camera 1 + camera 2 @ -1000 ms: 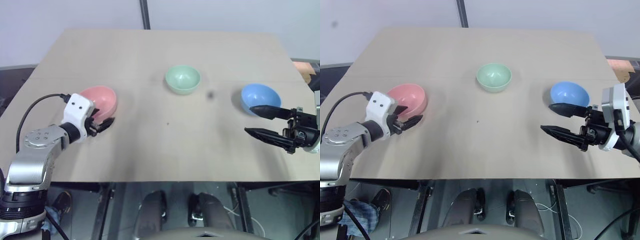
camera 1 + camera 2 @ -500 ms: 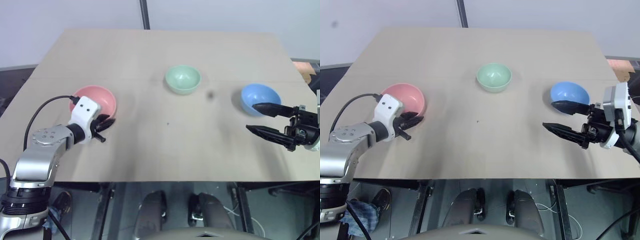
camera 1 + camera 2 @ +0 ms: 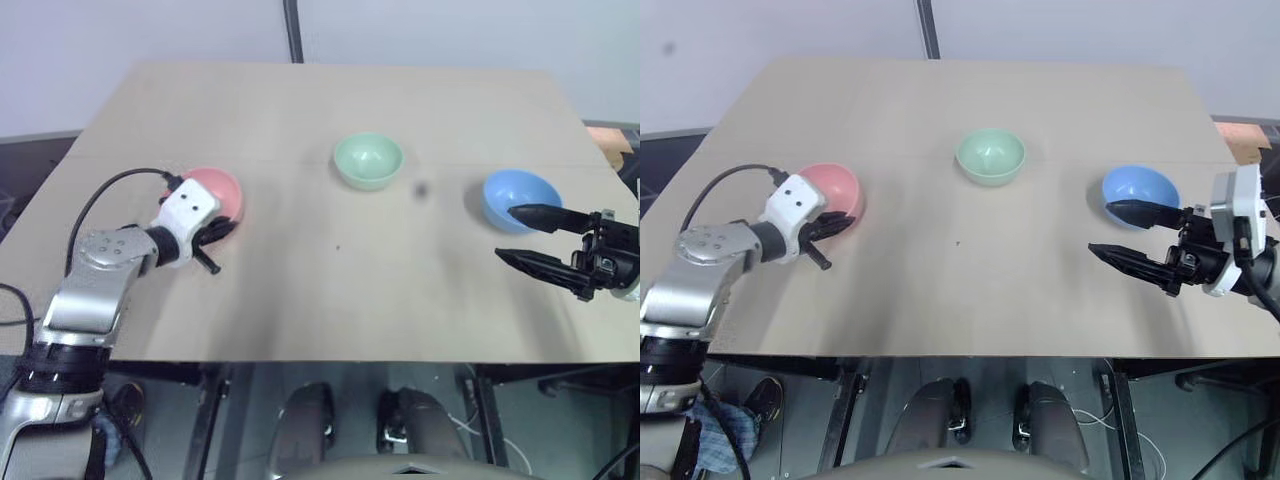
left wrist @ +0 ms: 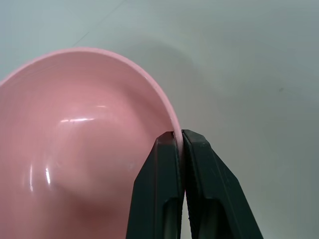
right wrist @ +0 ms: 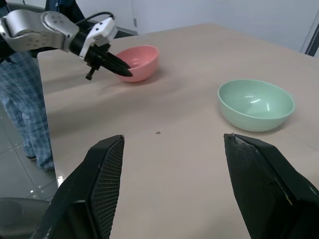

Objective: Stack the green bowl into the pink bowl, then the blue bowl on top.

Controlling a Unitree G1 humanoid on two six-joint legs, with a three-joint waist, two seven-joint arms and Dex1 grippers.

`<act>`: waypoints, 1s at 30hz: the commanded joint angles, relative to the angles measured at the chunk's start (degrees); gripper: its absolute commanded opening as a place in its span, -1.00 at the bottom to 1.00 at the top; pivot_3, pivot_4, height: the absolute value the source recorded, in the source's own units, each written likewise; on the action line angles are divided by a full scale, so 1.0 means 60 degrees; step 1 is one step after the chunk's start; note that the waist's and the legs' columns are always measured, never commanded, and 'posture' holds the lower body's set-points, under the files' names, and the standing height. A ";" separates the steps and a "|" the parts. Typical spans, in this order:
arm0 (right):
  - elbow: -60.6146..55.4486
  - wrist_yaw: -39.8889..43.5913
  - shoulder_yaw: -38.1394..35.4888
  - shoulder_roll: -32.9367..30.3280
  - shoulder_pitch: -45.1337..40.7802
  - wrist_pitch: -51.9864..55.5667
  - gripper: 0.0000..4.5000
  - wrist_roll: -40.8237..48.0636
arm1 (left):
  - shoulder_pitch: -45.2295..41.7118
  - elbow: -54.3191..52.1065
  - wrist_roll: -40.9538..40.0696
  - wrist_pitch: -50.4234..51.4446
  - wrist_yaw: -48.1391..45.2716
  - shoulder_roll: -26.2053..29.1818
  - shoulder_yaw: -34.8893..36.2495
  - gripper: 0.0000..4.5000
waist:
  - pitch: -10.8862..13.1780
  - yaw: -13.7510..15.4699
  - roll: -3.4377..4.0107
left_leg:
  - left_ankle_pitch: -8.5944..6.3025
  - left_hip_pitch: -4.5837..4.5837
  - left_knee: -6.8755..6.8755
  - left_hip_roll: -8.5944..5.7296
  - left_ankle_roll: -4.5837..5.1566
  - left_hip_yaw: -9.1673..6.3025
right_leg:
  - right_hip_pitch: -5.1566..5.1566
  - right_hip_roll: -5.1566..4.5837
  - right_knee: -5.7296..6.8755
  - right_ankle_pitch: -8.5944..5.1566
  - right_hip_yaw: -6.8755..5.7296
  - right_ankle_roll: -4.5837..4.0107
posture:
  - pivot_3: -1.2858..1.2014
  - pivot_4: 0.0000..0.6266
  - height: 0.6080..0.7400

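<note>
Beige wooden tabletop (image 3: 300, 280): left gripper (image 4: 180, 137) is now pinching the rim of the small salmon-pink plastic bowl (image 3: 222, 192).
Its fingers, spread a second ago, are closing tight on the near-right rim; the bowl is sitting slightly farther inward than before. Right gripper (image 3: 520, 236) is hovering wide apart, empty, beside the light sky-blue bowl (image 3: 518, 190). The pale mint-green bowl (image 3: 368, 159) is resting centre-rear, unmoved.

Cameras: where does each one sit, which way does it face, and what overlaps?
Head stereo pair: looks forward and down at the table; both arms show.
Left wrist: along the left gripper, shut on the pink bowl rim.
Right wrist: along the open right gripper, toward the green bowl.
Shared: right wrist and head views both show pink bowl and left gripper.
</note>
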 commanded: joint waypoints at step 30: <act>-0.0296 -0.0357 -0.0261 -0.0203 -0.0146 -0.0092 0.56 0.0107 | -0.2523 0.0587 0.1246 -0.6534 -0.5235 -0.1998 -0.3619 0.07 | -0.0002 -0.0075 0.0003 | 0.0020 0.0011 0.0006 0.0000 -0.0031 0.0009 | 0.0008 0.0021 0.0001 0.0000 0.0015 0.0002 | 0.03 -0.52 1.00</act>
